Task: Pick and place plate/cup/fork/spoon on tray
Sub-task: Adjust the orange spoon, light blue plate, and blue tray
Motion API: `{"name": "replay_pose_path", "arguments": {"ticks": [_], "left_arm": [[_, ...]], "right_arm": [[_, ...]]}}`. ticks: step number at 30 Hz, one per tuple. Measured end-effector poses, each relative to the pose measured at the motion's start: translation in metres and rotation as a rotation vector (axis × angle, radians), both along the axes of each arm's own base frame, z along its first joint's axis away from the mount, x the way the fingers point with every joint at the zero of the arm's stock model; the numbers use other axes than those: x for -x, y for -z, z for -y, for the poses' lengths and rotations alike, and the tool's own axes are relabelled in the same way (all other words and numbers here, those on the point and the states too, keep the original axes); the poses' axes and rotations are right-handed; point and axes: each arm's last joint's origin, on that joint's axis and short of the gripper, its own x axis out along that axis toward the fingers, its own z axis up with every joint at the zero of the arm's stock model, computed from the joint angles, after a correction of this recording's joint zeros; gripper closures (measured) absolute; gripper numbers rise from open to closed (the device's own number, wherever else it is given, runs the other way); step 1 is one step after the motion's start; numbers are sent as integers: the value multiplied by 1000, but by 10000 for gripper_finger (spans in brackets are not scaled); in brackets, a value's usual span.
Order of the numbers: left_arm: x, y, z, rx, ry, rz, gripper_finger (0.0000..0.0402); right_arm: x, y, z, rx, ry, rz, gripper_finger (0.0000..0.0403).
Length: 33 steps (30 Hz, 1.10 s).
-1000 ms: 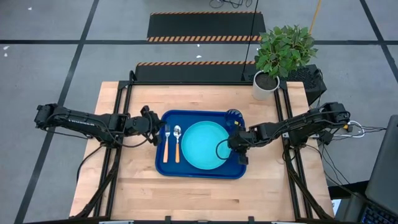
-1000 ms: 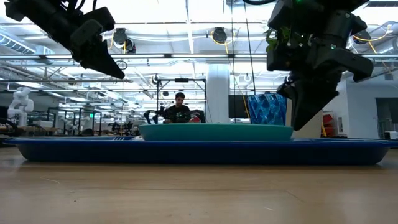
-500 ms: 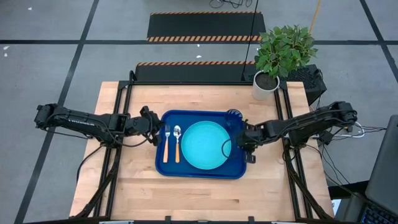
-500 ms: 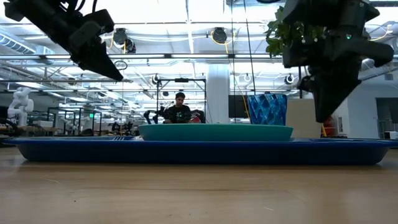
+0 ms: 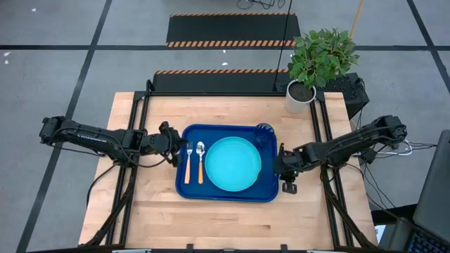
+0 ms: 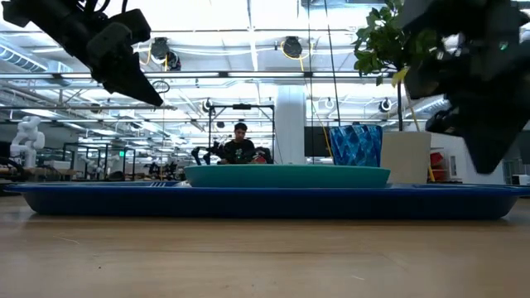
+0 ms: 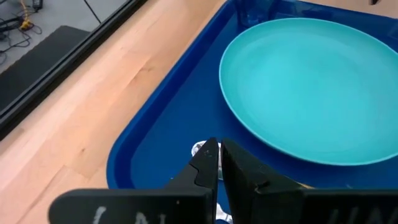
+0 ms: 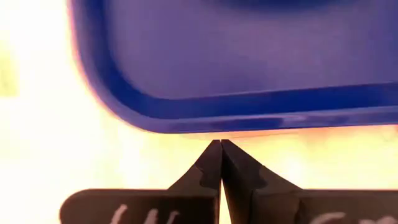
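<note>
We see both dark arms stretched low: the right gripper (image 5: 284,171) beside the large dark blue rectangular plastic tray (image 5: 226,193), jaws closed and empty; the left gripper (image 5: 174,150) likewise pinched together, holding nothing, at the tray's opposite edge.

On the desk (image 5: 140,204) sits 1 tray (image 5: 226,195). Inside the tray lie 1 plate (image 5: 233,164), 1 fork (image 5: 188,163) and 1 spoon (image 5: 200,161), both left of the plate, plus 1 cup (image 5: 264,130) in the tray's far right corner. Beyond that corner stands 1 potted plant (image 5: 313,67). 2 arms reach in, 1 at each side of the tray.
</note>
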Motion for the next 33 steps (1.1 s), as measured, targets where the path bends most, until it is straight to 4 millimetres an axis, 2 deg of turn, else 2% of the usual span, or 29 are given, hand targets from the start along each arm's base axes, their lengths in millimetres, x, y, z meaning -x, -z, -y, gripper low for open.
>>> {"name": "replay_pose_path", "arguments": {"ticks": [6, 15, 21, 33], "left_arm": [[-1, -1, 0, -4, -7, 15, 378], [-4, -6, 0, -26, -2, 73, 378], [-5, -7, 1, -7, -11, 94, 378], [-4, -8, 15, -5, 66, 97, 378]], "right_arm": [[0, -13, -17, -81, -34, 115, 403], [-3, -13, -51, -169, -125, 188, 403], [-12, -3, -65, -190, -142, 219, 403], [-28, 26, -93, -138, -65, 293, 403]]}}
